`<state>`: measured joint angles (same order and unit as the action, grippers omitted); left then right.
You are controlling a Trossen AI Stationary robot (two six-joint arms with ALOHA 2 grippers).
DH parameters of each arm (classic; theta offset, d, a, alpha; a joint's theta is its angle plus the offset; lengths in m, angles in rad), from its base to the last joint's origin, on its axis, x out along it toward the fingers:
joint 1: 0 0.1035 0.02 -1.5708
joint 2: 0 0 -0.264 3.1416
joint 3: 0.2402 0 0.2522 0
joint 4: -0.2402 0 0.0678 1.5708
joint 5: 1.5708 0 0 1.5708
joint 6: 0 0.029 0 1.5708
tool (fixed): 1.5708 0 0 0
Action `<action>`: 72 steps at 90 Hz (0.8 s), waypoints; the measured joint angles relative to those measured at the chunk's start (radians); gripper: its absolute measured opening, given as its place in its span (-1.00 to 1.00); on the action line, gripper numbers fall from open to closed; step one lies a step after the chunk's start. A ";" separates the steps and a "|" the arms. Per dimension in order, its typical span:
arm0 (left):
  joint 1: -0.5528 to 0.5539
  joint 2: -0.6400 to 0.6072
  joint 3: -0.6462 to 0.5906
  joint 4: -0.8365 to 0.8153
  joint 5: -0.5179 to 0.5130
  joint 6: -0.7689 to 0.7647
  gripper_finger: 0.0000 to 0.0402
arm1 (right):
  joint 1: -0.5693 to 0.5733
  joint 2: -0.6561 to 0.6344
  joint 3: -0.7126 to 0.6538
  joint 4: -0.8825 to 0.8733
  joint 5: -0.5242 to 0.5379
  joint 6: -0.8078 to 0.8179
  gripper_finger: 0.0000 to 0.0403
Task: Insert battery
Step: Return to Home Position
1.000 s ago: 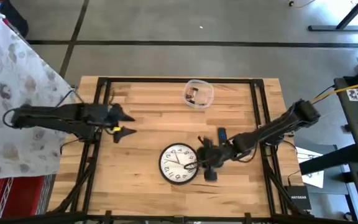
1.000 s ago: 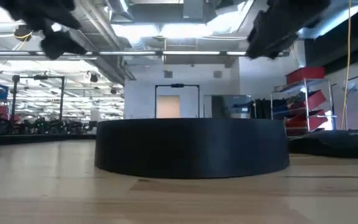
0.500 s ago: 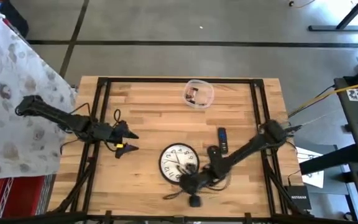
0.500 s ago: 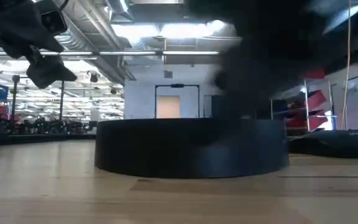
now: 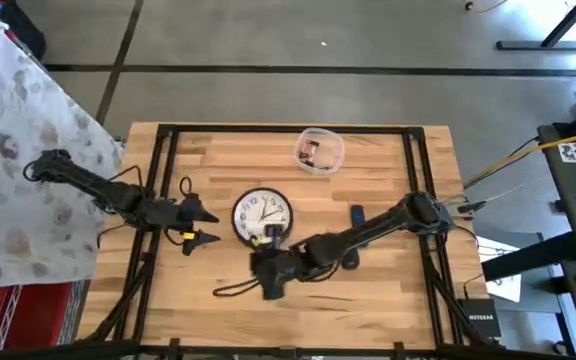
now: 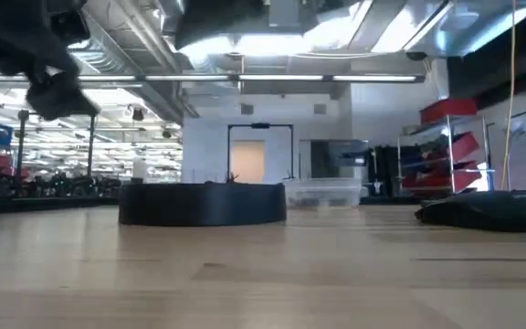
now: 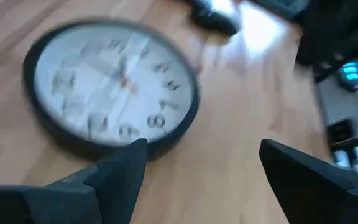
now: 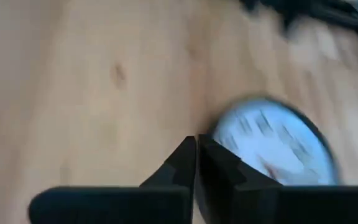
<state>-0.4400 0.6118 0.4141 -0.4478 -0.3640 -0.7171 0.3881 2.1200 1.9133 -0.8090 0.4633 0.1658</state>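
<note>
Clock lies face up about the middle of the table, between the two grippers, so its back is hidden and I cannot tell if the battery sits well inside. The right gripper is well above the wood just beside the clock, with its fingers pressed together and nothing between them. The left gripper hangs between the clock and the left edge, with its fingers spread and empty. I think the main danger is the long right arm: it reaches across the table close to the clock and to a dark bar. When it pulls back it may push one of them, or catch the loose cable. The high view gives this whole layout, but only the right wrist view shows the fingertips meeting, and the low view shows that the clock rests flat on the table
</note>
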 joint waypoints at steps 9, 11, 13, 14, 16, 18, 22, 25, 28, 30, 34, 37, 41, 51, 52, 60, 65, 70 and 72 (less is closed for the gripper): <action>-0.069 -0.007 0.016 -0.048 -0.077 -0.061 0.48 | -0.009 -0.081 -0.074 -0.148 -0.013 0.092 -1.00; -0.083 -0.013 0.018 -0.046 -0.095 -0.063 0.48 | -0.011 -0.098 -0.097 -0.162 -0.013 0.112 -1.00; -0.097 -0.020 0.019 -0.043 -0.114 -0.064 0.48 | -0.014 -0.118 -0.123 -0.168 -0.012 0.129 -1.00; -0.105 -0.024 0.020 -0.042 -0.125 -0.064 0.48 | -0.016 -0.129 -0.138 -0.170 -0.012 0.135 -1.00; -0.118 -0.032 0.022 -0.039 -0.142 -0.062 0.48 | -0.016 -0.153 -0.170 -0.169 -0.013 0.145 -1.00; -0.130 -0.041 0.023 -0.039 -0.161 -0.060 0.48 | -0.016 -0.177 -0.204 -0.165 -0.011 0.152 -1.00; -0.149 -0.065 0.025 -0.044 -0.205 -0.058 0.48 | -0.017 -0.235 -0.278 -0.144 -0.011 0.176 -1.00; -0.162 -0.094 0.025 -0.055 -0.234 -0.058 0.48 | -0.017 -0.285 -0.338 -0.115 -0.007 0.201 -1.00; -0.174 -0.125 0.025 -0.067 -0.261 -0.061 0.48 | -0.017 -0.339 -0.405 -0.078 -0.007 0.227 -1.00; -0.181 -0.148 0.025 -0.073 -0.280 -0.060 0.48 | -0.016 -0.375 -0.452 -0.052 -0.007 0.242 -1.00; -0.192 -0.196 0.025 -0.078 -0.312 -0.052 0.48 | -0.015 -0.449 -0.555 0.011 -0.009 0.277 -1.00; -0.199 -0.241 0.025 -0.080 -0.325 -0.038 0.48 | -0.016 -0.508 -0.638 0.081 -0.012 0.303 -1.00; -0.204 -0.300 0.025 -0.081 -0.334 -0.019 0.48 | -0.016 -0.587 -0.751 0.183 -0.022 0.329 -1.00; -0.205 -0.454 0.025 -0.092 -0.338 0.054 0.48 | -0.041 -0.789 -1.036 0.457 -0.099 0.362 -1.00; -0.205 -0.469 0.025 -0.093 -0.338 0.061 0.48 | -0.045 -0.808 -1.062 0.488 -0.110 0.363 -1.00; -0.200 -0.576 0.020 -0.098 -0.342 0.132 0.48 | -0.087 -0.952 -1.257 0.701 -0.199 0.352 -1.00; -0.194 -0.612 0.018 -0.095 -0.345 0.156 0.48 | -0.128 -1.041 -1.360 0.815 -0.275 0.325 -1.00; -0.184 -0.605 0.019 -0.083 -0.343 0.177 0.48 | -0.178 -1.128 -1.456 0.924 -0.359 0.305 -1.00; -0.180 -0.601 0.014 -0.081 -0.328 0.179 0.48 | -0.199 -1.160 -1.493 0.965 -0.391 0.301 -1.00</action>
<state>-0.6196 0.0111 0.4286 -0.5288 -0.6920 -0.5380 0.1895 0.9601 0.4207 0.1565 0.0728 0.4664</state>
